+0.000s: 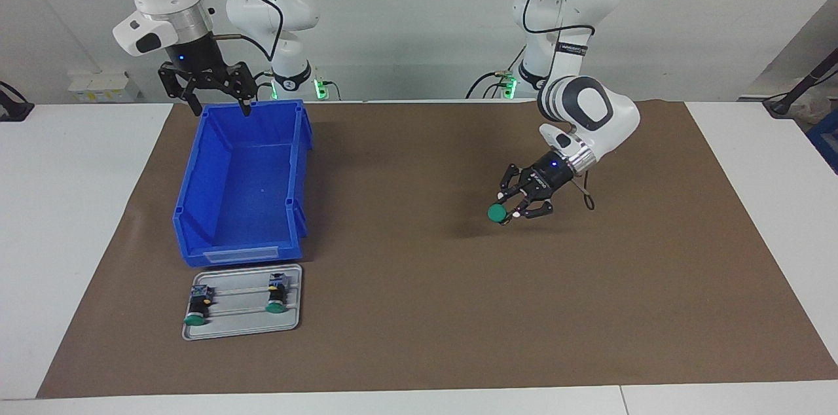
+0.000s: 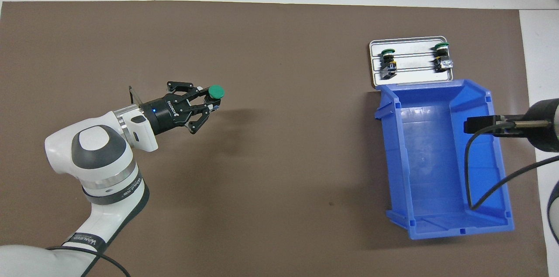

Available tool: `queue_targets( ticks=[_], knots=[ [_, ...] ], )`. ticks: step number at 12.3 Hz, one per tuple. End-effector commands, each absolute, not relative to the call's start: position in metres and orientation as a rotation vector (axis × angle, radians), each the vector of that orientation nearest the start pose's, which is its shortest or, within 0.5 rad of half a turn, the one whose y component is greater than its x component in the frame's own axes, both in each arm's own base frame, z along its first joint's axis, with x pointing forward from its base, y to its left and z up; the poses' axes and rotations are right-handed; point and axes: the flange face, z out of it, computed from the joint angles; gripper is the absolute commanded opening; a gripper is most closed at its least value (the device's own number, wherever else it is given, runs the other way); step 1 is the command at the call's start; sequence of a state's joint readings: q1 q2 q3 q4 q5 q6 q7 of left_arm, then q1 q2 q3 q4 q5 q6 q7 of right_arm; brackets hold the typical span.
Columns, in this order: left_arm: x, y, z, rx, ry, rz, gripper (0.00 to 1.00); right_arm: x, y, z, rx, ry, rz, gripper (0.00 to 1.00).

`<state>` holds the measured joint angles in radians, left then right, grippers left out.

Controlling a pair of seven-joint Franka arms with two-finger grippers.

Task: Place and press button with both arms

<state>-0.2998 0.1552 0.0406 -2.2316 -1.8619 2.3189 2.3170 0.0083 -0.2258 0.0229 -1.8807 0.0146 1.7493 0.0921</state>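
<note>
Carrying one button [image 1: 497, 213] above the brown mat [image 1: 419, 310], the left gripper [image 1: 515, 207] is pinching its black body, cap outward; placing and pressing are looking undone. Right gripper [image 1: 220, 104] is waiting, fingers wide, over the blue bin's [image 1: 196, 173] rim. Bin is showing nothing inside; metal tray [image 1: 294, 320] is holding two more buttons [image 1: 196, 305].

The left gripper [image 1: 512, 213] hung over the brown mat [image 1: 425, 284], jaws clamped on a green-capped button [image 1: 497, 213]. The right gripper [image 1: 221, 106] waited, jaws spread, over the blue bin [image 1: 243, 186].
</note>
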Motion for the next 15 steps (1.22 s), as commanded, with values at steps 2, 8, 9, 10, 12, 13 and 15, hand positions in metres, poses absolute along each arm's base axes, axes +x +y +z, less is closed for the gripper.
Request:
queue_targets(
  ticks=[2,8,9,10,12,13,15],
  knots=[
    [0.512,-0.166,0.266,1.743,-1.040,1.416,0.00,0.494,0.019,0.616,-3.102,0.121,-0.145,0.99],
    [0.483,-0.159,0.242,1.684,-1.042,1.522,0.00,0.494,0.019,0.616,-3.102,0.121,-0.145,0.99],
    [0.480,-0.160,0.240,1.678,-1.054,1.528,0.00,0.494,0.019,0.616,-3.102,0.121,-0.145,0.99],
    [0.473,-0.159,0.237,1.676,-1.058,1.527,0.00,0.494,0.018,0.616,-3.102,0.123,-0.145,0.99],
    [0.466,-0.157,0.233,1.681,-1.057,1.522,0.00,0.494,0.019,0.616,-3.102,0.121,-0.145,0.99],
    [0.466,-0.157,0.233,1.682,-1.057,1.520,0.00,0.494,0.019,0.616,-3.102,0.121,-0.145,0.99],
    [0.464,-0.154,0.232,1.686,-1.057,1.520,0.00,0.494,0.019,0.616,-3.102,0.121,-0.145,0.99]
  ],
)
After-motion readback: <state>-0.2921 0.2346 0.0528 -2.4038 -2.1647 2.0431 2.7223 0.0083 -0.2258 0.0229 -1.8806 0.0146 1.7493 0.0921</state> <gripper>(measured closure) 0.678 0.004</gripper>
